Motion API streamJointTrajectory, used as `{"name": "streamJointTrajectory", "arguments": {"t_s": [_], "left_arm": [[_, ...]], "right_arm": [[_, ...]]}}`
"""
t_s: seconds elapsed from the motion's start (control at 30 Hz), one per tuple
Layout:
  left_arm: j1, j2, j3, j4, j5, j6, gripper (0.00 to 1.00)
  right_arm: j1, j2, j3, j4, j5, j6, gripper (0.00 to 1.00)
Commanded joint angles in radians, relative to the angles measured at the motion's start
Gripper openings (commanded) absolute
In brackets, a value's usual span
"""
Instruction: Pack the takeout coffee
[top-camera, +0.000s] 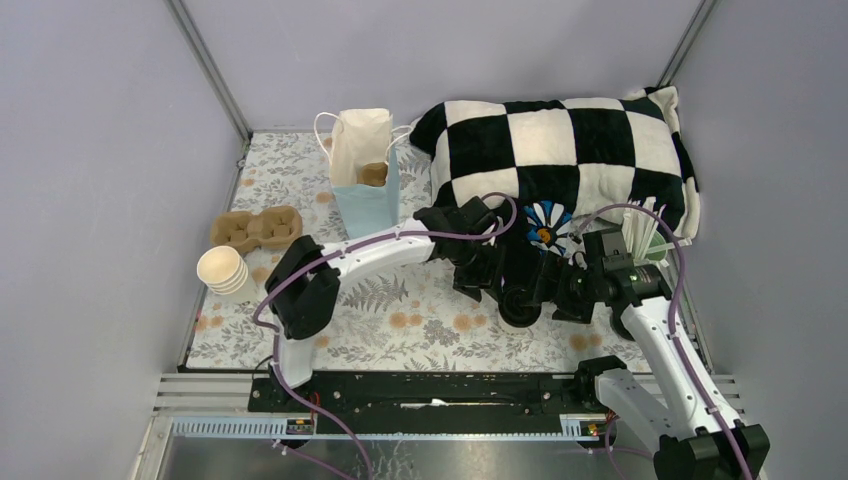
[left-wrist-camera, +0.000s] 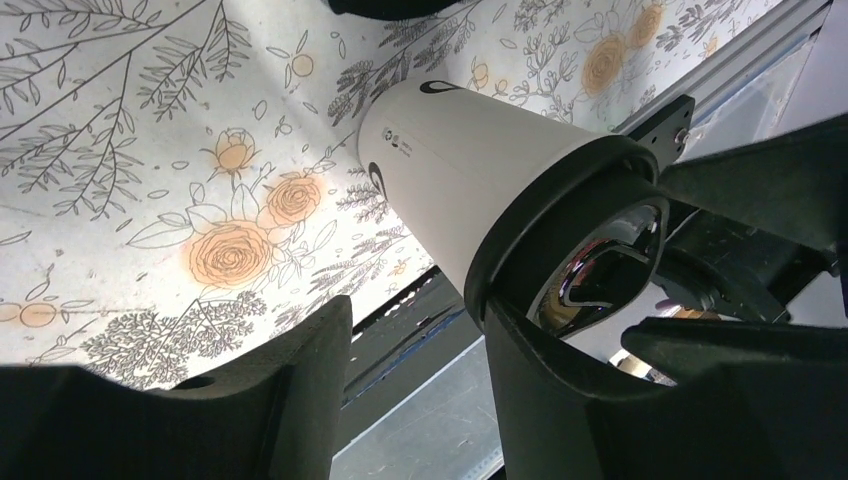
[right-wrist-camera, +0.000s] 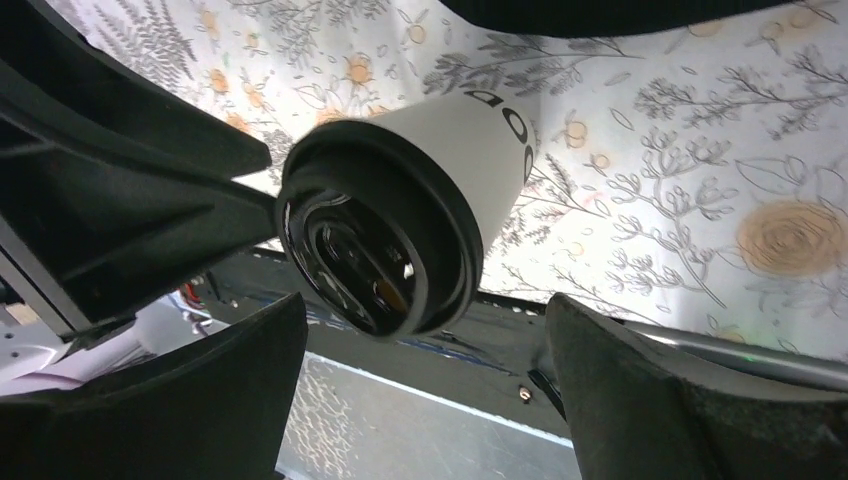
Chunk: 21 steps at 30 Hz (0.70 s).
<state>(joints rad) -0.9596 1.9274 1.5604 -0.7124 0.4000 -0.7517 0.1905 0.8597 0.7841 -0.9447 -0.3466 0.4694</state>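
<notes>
Right tool (right-wrist-camera: 425, 320) spread wide around the takeout coffee (left-wrist-camera: 450, 170), clear of it. Left tool (left-wrist-camera: 420, 335) part spread, one finger against the black lid (right-wrist-camera: 370, 250). Cup sits near the table's near edge, right of middle. Drag that finger and you'll likely tip it.

Cream cup (right-wrist-camera: 485, 140) upright on floral counter (right-wrist-camera: 700, 130), black lid (right-wrist-camera: 375, 255) toward camera. Right fingers (right-wrist-camera: 640, 400) spread wide, clear of lid. Left fingers (right-wrist-camera: 150, 220) meet lid rim.
</notes>
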Motion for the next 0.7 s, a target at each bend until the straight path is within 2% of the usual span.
{"name": "streamJointTrajectory", "arguments": {"t_s": [0.0,0.2,0.37,0.5,0.67], "left_arm": [[0.001,-0.091,-0.024,0.023,-0.013,0.022,0.57],[0.011,-0.113,-0.042,0.025,-0.005,0.026,0.6],[0.024,-0.164,-0.104,0.026,-0.021,0.03,0.63],[0.047,-0.238,-0.145,0.019,-0.043,0.036,0.66],[0.057,-0.316,-0.17,-0.003,-0.067,0.035,0.68]], "right_arm": [[-0.041,-0.007,-0.031,0.11,-0.127,0.002,0.95],[-0.109,0.025,-0.076,0.194,-0.237,-0.011,0.93],[-0.108,0.056,-0.1,0.252,-0.305,-0.023,0.79],[-0.108,0.067,-0.126,0.279,-0.348,-0.022,0.74],[-0.108,0.054,-0.202,0.385,-0.393,0.058,0.69]]}}
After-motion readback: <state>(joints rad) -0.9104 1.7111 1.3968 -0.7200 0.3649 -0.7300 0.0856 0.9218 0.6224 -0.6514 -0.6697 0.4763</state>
